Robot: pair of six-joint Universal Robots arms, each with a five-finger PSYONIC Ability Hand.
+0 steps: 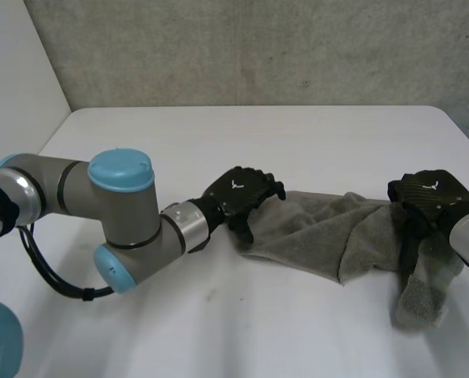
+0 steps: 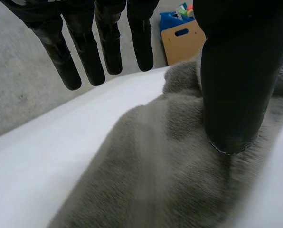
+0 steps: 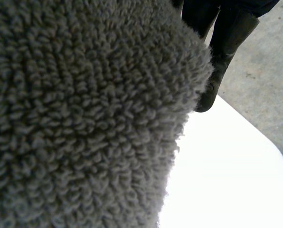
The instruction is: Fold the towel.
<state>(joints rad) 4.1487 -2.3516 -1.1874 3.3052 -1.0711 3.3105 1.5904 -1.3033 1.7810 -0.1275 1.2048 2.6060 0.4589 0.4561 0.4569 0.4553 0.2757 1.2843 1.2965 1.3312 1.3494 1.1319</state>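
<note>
— What is the black left hand (image 1: 242, 193) doing at this moment?
— It is open. Its fingers (image 2: 84, 52) are straight and stand free above the table. Only the thick thumb (image 2: 234, 76) presses down on the cloth. The hand sits on the left end of the grey terry towel (image 1: 313, 228).
— And the black right hand (image 1: 430, 193)?
— It is at the other end, the right one. There the towel rises up to the hand, and a flap hangs down from it to the white table (image 1: 219, 150). Whether it really grips the cloth, or the cloth only hangs over it, I cannot tell, because close to the wrist the towel hides it.
— How does the towel lie?
— On the table, stretched between the two hands. It is wrinkled and bunched, not flat. The right end is lifted and the left end is low on the surface.
— So which step is it?
— I think it is the beginning: taking the two ends. No neat fold is made yet.
— What does the next move ask for?
— In my opinion the left hand must first close on its end, since a thumb alone may let the cloth slide. Then both ends should travel together, so that the towel opens out. After that, one half can be laid over the other with the edges matching.
</note>
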